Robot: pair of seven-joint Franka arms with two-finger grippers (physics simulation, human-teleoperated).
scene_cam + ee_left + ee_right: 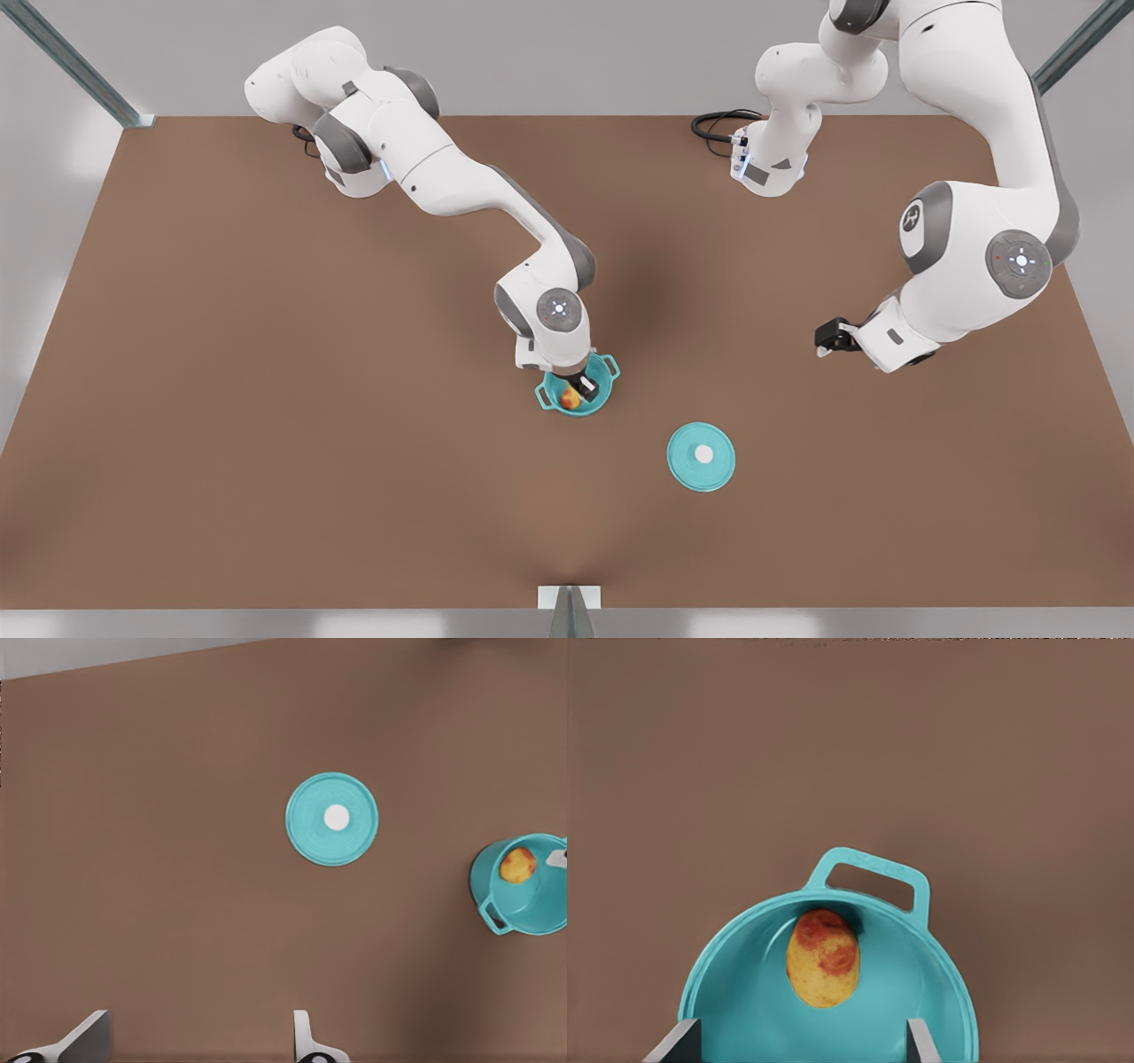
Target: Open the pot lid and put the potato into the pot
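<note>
I see the yellow, red-blotched oval potato (pixel 823 958) lying inside the round teal pot (pixel 735 992), right gripper (pixel 580 387) spread empty above it. Left gripper (pixel 825 338) waits open, empty; flat teal lid (pixel 701 456) rests on the brown table (pixel 266 399).

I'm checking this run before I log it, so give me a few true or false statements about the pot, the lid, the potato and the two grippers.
1. The pot lid sits on the pot. False: it lies flat on the table, apart from the pot.
2. The potato is inside the pot. True.
3. The right gripper is over the pot with open fingers. True.
4. The left gripper grips the lid. False: it hangs open, away from the lid.
5. The lid's knob faces up. True.
</note>
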